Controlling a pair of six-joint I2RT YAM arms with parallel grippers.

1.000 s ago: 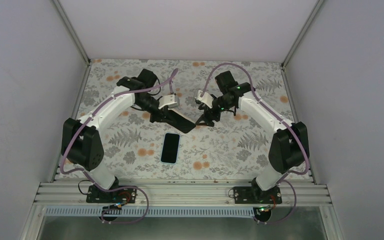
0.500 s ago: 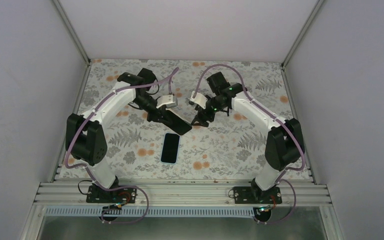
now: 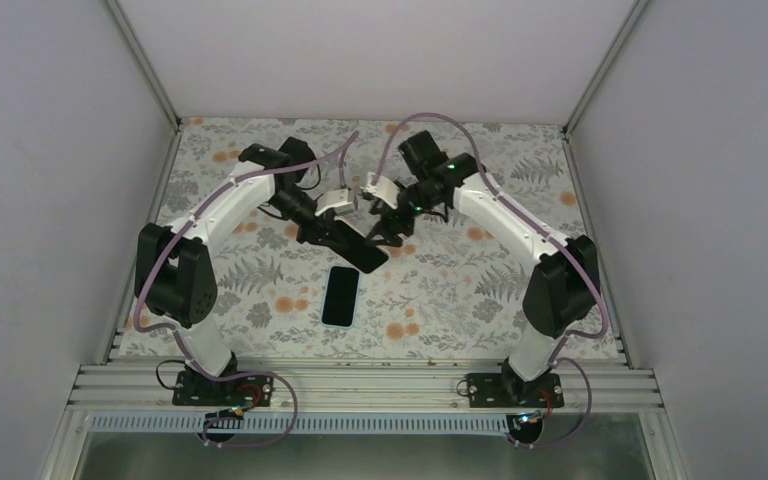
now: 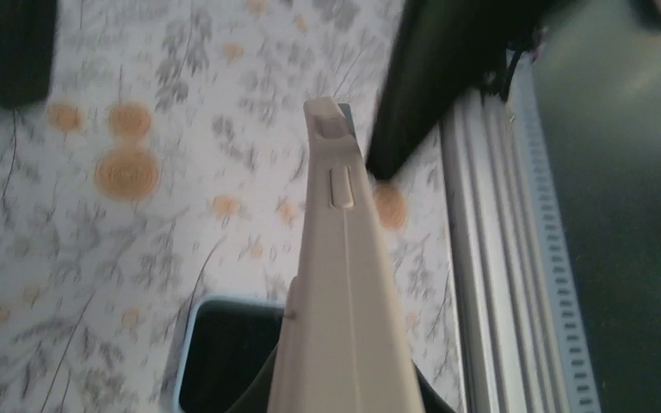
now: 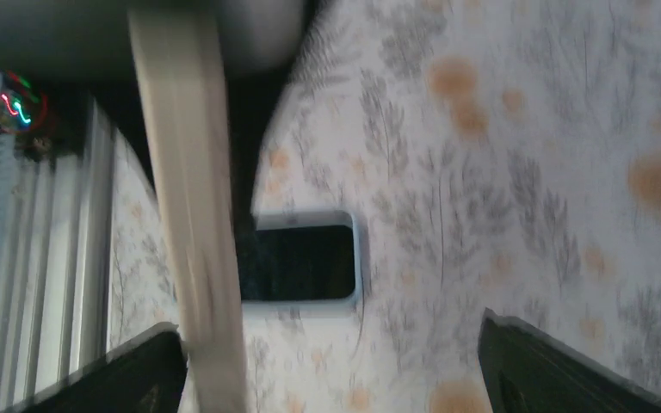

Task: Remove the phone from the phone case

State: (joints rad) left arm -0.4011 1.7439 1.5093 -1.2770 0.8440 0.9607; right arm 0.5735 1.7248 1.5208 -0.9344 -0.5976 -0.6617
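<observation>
A phone (image 3: pixel 341 296) with a dark screen and a light-blue rim lies flat on the floral table, near the middle. It also shows in the left wrist view (image 4: pixel 224 361) and the right wrist view (image 5: pixel 297 262). My left gripper (image 3: pixel 332 232) is shut on a phone case (image 3: pixel 357 248), held tilted above the table just beyond the phone. The case looks dark from above and beige edge-on (image 4: pixel 344 284) (image 5: pixel 194 241). My right gripper (image 3: pixel 385 232) is open wide, with the case's free end between its fingers, close to the left finger (image 5: pixel 138 379).
Aluminium rails (image 3: pixel 360 385) run along the table's near edge and show in the left wrist view (image 4: pixel 499 258). Grey walls close in the table on three sides. A dark arm part (image 4: pixel 430 77) sits beyond the case.
My right gripper has moved left, toward the free end of the case, and now reaches around it. The left gripper has held the case almost still. The phone on the table has not moved.
</observation>
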